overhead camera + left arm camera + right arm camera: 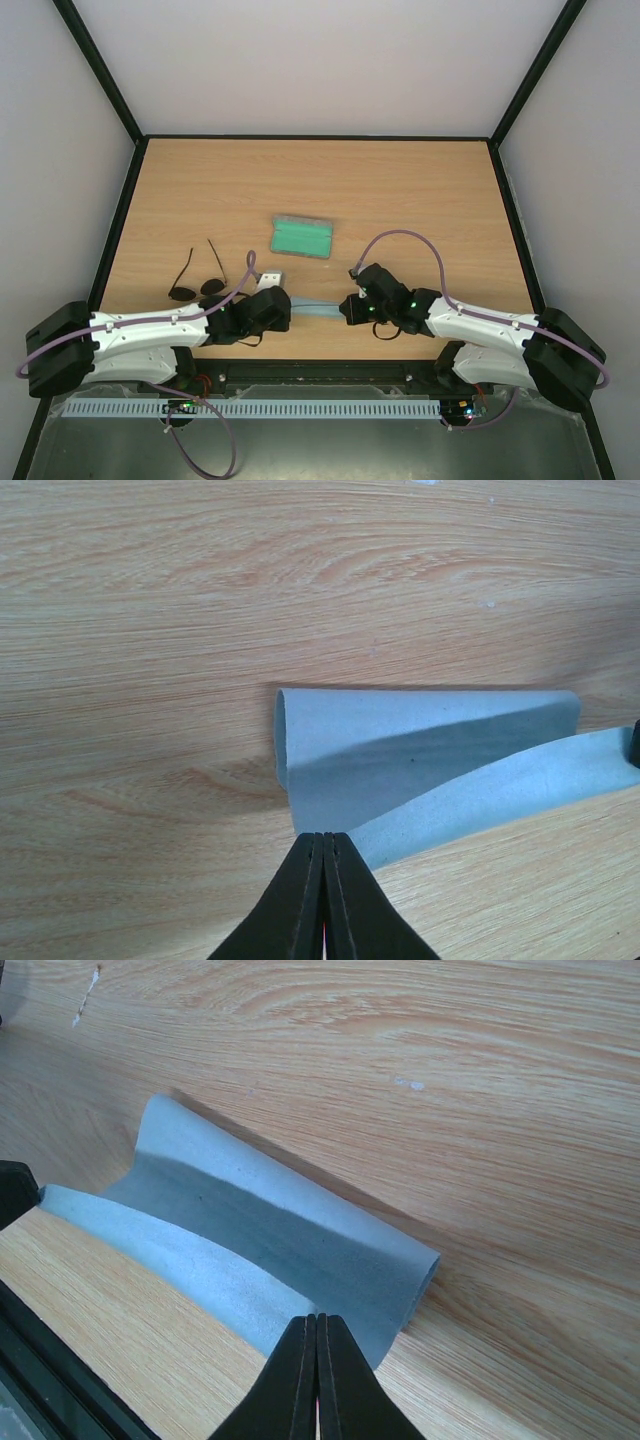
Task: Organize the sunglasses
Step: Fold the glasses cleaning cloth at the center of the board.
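Observation:
The black sunglasses (197,286) lie on the wooden table at the left, arms unfolded and pointing away, just beyond my left arm. A light blue-grey cloth (318,309) is stretched between my two grippers near the front edge. My left gripper (291,310) (325,838) is shut on the left end of the cloth (420,750). My right gripper (344,308) (317,1320) is shut on the right end of the cloth (270,1240). The cloth curls over itself in a long fold, its far half resting on the wood.
A grey rectangular case (303,237) with green lining lies open at the table's middle, beyond the cloth. Black rails (120,215) border the table left, right and back. The metal front ledge (300,408) runs below the arm bases.

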`<state>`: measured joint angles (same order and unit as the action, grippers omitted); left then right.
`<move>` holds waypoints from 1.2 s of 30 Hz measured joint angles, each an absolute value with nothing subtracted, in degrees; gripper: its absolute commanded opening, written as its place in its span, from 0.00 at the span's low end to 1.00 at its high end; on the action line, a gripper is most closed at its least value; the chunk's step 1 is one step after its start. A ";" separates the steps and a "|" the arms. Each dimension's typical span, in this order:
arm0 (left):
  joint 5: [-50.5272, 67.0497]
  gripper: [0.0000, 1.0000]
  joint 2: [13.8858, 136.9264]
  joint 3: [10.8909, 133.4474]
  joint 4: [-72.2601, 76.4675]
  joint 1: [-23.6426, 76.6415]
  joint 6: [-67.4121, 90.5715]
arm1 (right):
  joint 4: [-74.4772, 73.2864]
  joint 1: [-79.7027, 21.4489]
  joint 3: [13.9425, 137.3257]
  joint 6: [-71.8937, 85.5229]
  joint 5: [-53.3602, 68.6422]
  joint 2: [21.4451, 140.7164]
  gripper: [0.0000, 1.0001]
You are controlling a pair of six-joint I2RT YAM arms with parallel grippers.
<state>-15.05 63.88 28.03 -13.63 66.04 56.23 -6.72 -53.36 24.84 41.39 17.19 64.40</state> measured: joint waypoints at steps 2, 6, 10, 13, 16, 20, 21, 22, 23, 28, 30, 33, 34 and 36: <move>-15.05 0.02 64.18 28.03 -13.58 66.24 56.40 | -6.72 -53.39 24.84 41.39 17.19 64.42 0.01; -15.07 0.02 65.21 28.03 -13.52 66.37 56.77 | -6.46 -53.39 24.84 41.39 17.21 64.77 0.01; -15.27 0.02 66.39 28.03 -13.17 66.37 57.04 | -5.91 -53.39 24.84 41.34 17.21 65.34 0.01; -15.51 0.02 67.18 28.05 -13.10 66.37 57.04 | -5.69 -53.39 24.84 41.34 17.19 65.93 0.01; -15.75 0.02 67.92 28.34 -13.15 66.37 56.99 | -5.67 -53.39 24.84 41.36 17.06 66.11 0.01; -16.03 0.02 69.10 29.80 -13.21 66.17 56.97 | -5.67 -53.39 24.84 41.36 16.56 66.11 0.01; -16.08 0.02 69.30 30.15 -13.21 66.06 56.95 | -5.67 -53.39 24.84 41.39 16.32 66.11 0.01; -16.10 0.02 69.54 30.52 -13.17 65.93 56.86 | -5.69 -53.39 24.84 41.39 16.10 66.11 0.01; -16.10 0.02 69.80 30.89 -13.19 65.87 56.77 | -5.72 -53.39 24.86 41.39 15.79 66.11 0.01; -16.08 0.02 71.09 32.34 -12.99 64.84 55.90 | -5.72 -53.39 24.93 41.41 14.85 66.32 0.01; -16.01 0.02 71.59 32.75 -12.95 64.25 55.53 | -5.72 -53.39 25.06 41.41 14.52 66.78 0.01; -15.73 0.02 72.01 33.04 -12.58 63.16 54.85 | -5.74 -53.39 25.61 41.41 14.35 67.31 0.01; -15.64 0.02 72.01 33.06 -12.53 62.94 54.68 | -5.74 -53.39 25.74 41.41 14.37 67.31 0.01; -15.59 0.02 72.01 33.06 -12.56 62.67 54.46 | -5.69 -53.39 25.89 41.41 14.46 67.29 0.01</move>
